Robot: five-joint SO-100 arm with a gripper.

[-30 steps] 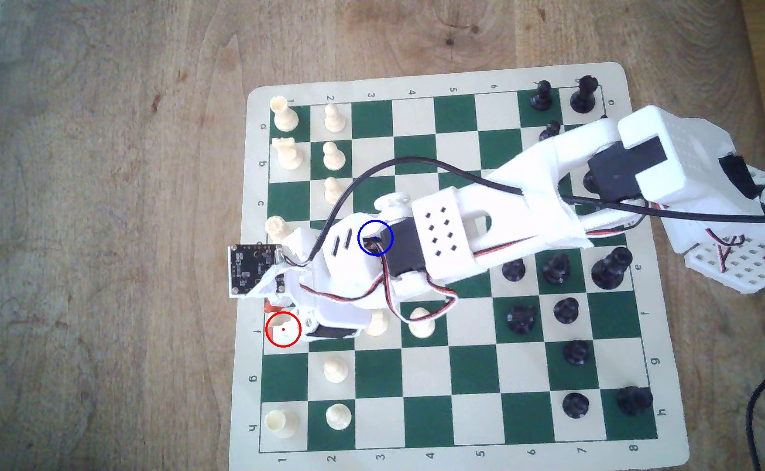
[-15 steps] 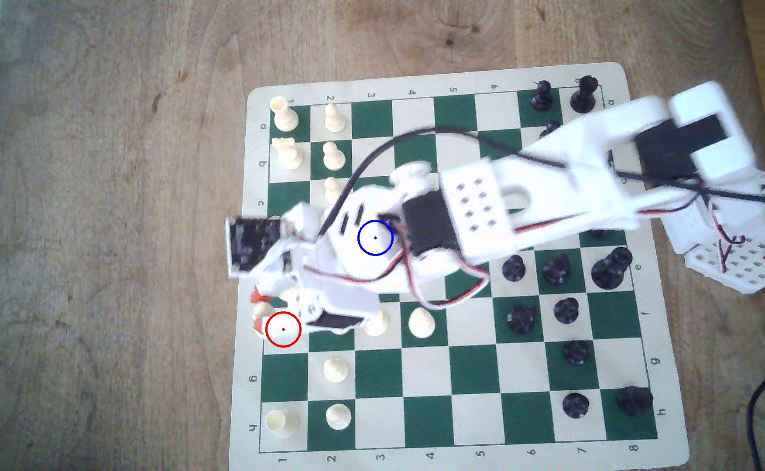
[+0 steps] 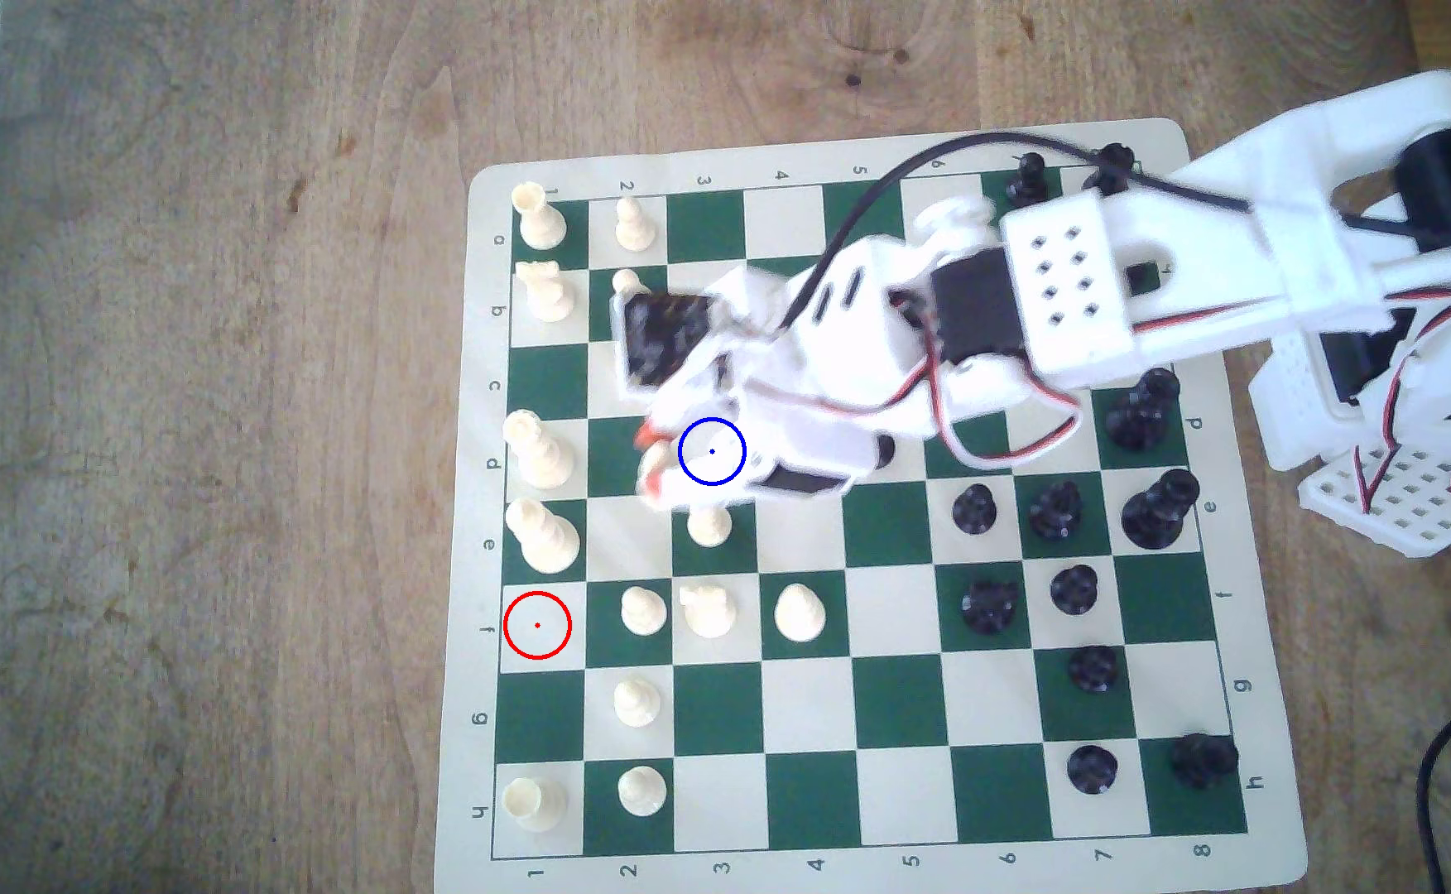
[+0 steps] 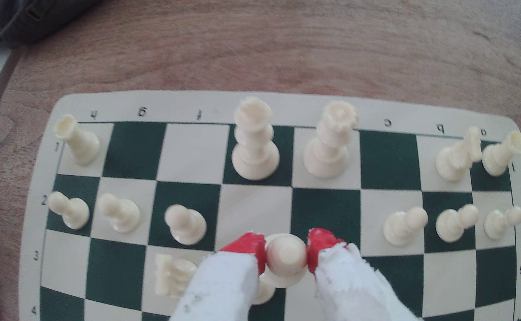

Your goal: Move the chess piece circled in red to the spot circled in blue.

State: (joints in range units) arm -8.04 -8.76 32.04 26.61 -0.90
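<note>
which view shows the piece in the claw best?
Wrist view: the cream piece sits sharp and central, pinched between the claw's red tips. In the exterior view it is a blurred cream sliver beside the blue ring, mostly under the arm.

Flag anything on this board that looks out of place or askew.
No piece is toppled or broken. One oddity: the red-ringed square is bare, because the cream piece is clamped between the gripper's red pads. The white finger wrapping looks ragged.

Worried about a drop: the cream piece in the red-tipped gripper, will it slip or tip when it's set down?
The cream piece looks like smooth, rigid plastic, pinched at its rounded top by the gripper, so it may slip or swivel. Being slim with a small round base, it could tip if released tilted.
</note>
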